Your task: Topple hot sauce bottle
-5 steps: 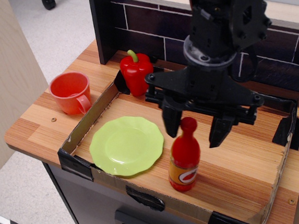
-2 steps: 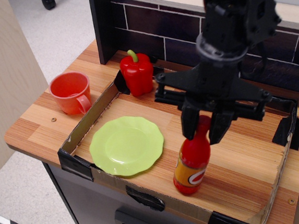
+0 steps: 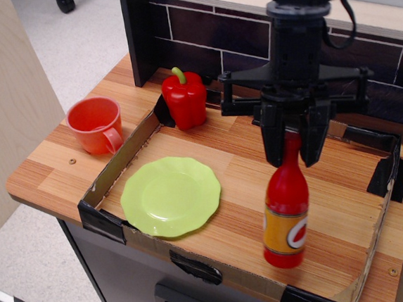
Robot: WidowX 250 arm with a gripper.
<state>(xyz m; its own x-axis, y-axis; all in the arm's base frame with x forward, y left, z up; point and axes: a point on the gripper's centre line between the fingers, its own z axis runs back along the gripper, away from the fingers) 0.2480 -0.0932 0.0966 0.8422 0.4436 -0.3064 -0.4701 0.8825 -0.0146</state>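
The hot sauce bottle (image 3: 286,214) is glossy red with an orange label band and a white-and-red oval emblem. It stands nearly upright at the front right of the wooden board, near the front rim. My gripper (image 3: 292,149) comes down from above, and its two black fingers (image 3: 274,145) are closed on the bottle's neck. The cap is hidden between them. I cannot tell whether the bottle's base rests on the board or hangs just above it.
A light green plate (image 3: 170,196) lies at the front left inside the low cardboard tray (image 3: 115,169). A red bell pepper (image 3: 184,99) stands at the back left. An orange cup (image 3: 97,125) sits outside the tray on the left. A dark brick wall (image 3: 198,31) rises behind.
My gripper went from open around the bottle's cap to shut on its neck. It then moved right with the bottle, which now stands further right, near the front rim.
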